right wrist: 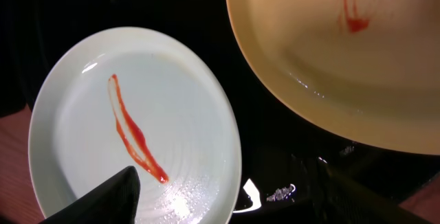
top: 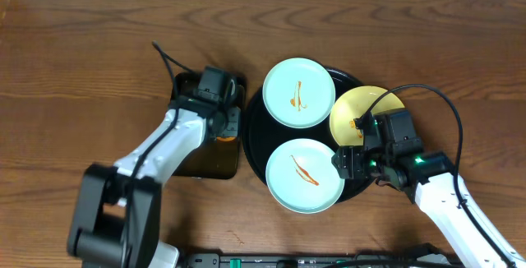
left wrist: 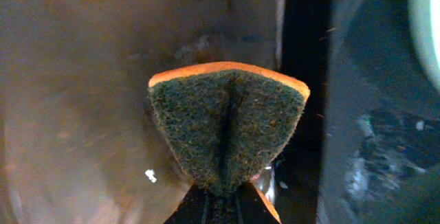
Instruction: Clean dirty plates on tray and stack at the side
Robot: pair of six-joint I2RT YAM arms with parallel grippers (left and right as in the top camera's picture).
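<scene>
Pinched between the left gripper's closed fingers, a sponge fills the left wrist view. It is folded down its middle, green scouring face toward the lens and orange backing along its far edge.

A brown wooden table carries everything. The round black tray sits at its middle and holds all three plates. A small tray, dark and rectangular, lies just left of it, and the left gripper hangs over its right side with the sponge.

The far plate, mint, lies at the tray's far side with an orange-brown streak across it. The near plate, also mint, lies at the tray's near edge with a slanting streak. The two mint plates sit very close together but do not touch. The yellow plate lies across the tray's right rim, partly out over the table, with a red smear on it.

The right gripper hovers above the tray between the near plate and the yellow plate. Its fingers are spread wide and hold nothing.
</scene>
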